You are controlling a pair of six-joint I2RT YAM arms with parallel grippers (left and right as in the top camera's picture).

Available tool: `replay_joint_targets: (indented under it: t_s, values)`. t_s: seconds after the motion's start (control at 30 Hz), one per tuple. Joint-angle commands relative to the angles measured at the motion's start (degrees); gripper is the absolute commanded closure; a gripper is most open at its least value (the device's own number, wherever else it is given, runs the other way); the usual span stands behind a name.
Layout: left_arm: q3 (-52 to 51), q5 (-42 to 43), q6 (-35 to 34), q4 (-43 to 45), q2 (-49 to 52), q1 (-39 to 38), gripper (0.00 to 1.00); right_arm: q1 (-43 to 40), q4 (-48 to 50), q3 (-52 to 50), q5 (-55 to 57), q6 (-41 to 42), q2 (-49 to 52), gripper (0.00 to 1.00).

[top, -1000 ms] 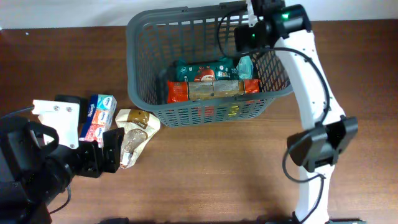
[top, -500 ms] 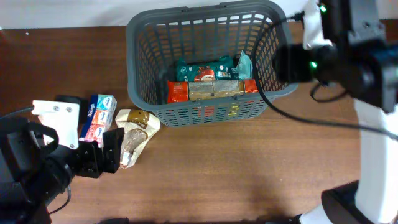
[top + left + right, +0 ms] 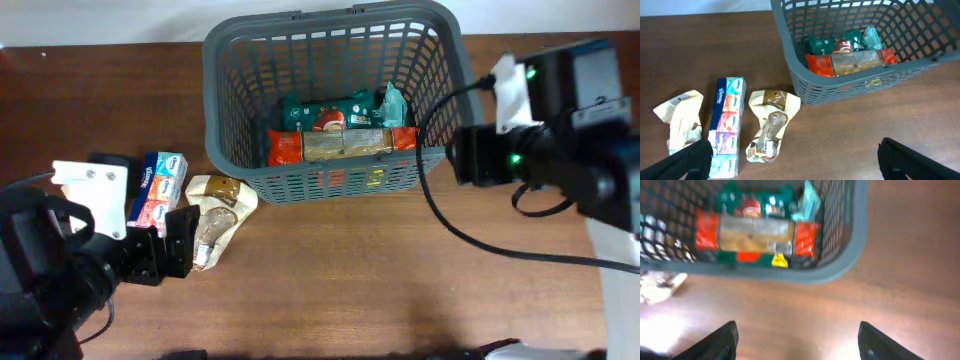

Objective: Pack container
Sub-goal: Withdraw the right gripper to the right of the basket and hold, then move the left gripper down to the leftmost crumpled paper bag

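Setting reads to me as robotics lab bench. I see plain brown wood-grain tabletop (image 3: 330,290), white backdrop strip (image 3: 100,20) beyond far edge, cabled, green-lit right arm (image 3: 575,130), tissue pack (image 3: 160,188) and snack packet (image 3: 215,215) laid beside container (image 3: 330,182).

1. Right wrist view is motion-blurred throughout, so print on the packets in the container (image 3: 840,265) is unreadable.
2. Right pincer (image 3: 797,340): only the two tips show, the rest is cut by the bottom edge.
3. Left wrist view: the container's far wall and right end are cut off. Left pincer (image 3: 797,160) shows only its tips in the bottom corners.
4. Overhead: left arm (image 3: 50,270) covers the pale packet (image 3: 680,120) and part of the tissue pack (image 3: 158,190).
5. Overhead: right arm (image 3: 580,130) is cut by the right edge.
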Motion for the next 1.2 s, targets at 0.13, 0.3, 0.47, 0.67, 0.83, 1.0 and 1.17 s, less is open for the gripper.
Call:
replay_joint_targets:
  t_s: [0.13,0.3,0.47,0.67,0.83,1.0,1.17]
  values:
    - [0.44,0.66,0.72,0.13,-0.26,0.28,0.01,-0.02,4.26,-10.45,1.07,-0.55,-6.38,0.01]
    - [0.44,0.66,0.72,1.03,-0.26,0.28,0.01,-0.02,4.00,-10.45,1.09,-0.55,-6.54,0.01]
    - [0.44,0.85,0.70,1.05,-0.26,0.28,0.01,-0.02,4.00,-10.45,1.09,-0.55,-5.99,0.01]
    - [-0.37,-8.31,1.29,-0.09,0.09,0.31,0.01,-0.02,4.02,-10.45,1.09,-0.55,-5.49,0.01]
    - [-3.63,-9.94,0.94,0.79,0.96,0.92,0.01,-0.02,4.02,-10.45,1.09,-0.55,-5.03,0.01]
    - [-5.66,-9.40,-1.95,3.28,3.34,8.00,0.01,-0.02,4.02,-10.45,1.09,-0.55,-5.01,0.01]
    - [-7.58,-5.55,-2.73,5.57,6.73,17.57,0.01,-0.02,4.02,-10.45,1.07,-0.55,-5.01,0.01]
